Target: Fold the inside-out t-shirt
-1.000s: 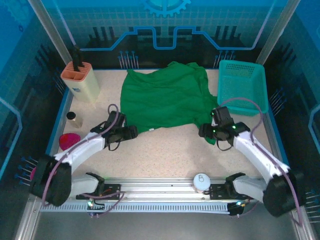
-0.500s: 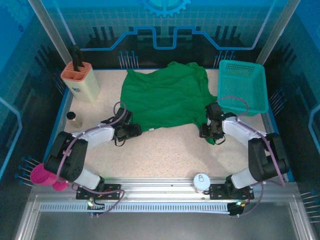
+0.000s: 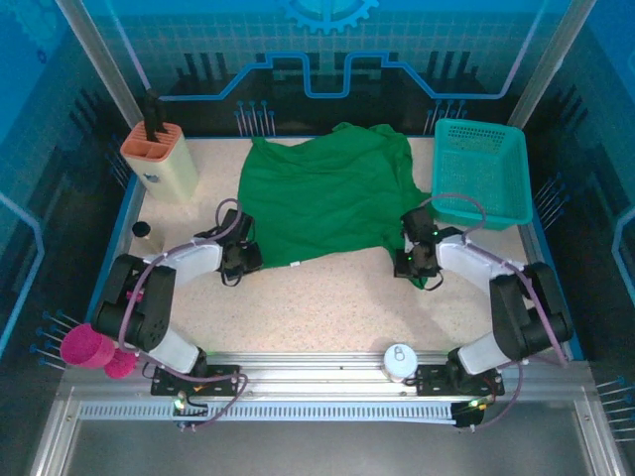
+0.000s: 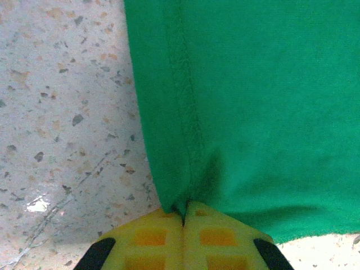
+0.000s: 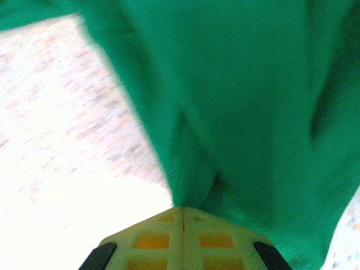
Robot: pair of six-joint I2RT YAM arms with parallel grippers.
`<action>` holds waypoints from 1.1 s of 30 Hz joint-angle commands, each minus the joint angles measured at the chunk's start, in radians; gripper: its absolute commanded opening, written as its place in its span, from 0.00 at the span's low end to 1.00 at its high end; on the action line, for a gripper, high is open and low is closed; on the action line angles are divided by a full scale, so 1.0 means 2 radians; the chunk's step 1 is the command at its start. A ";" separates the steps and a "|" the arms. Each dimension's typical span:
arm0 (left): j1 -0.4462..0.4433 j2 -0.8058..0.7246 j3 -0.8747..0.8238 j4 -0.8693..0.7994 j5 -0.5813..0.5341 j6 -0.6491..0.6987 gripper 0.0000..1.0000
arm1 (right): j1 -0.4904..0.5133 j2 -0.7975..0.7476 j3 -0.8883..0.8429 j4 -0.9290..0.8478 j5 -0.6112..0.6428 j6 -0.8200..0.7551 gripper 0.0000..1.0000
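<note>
T-shirt pinched at both near corners, spread over the far half of the table.
Clamped tight on the hem beside a seam, left gripper; clamped likewise on the opposite near corner, right gripper. Cloth running away from both toward the far edge, long axis left to right, equal reach for each arm. Speckled surface bare in front, plenty of room for a fold. Basket close by the right sleeve, worth watching.
</note>
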 commanded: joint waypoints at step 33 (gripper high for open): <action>-0.308 0.176 0.245 0.065 0.154 0.040 0.50 | 0.018 -0.095 -0.109 -0.025 -0.055 0.133 0.00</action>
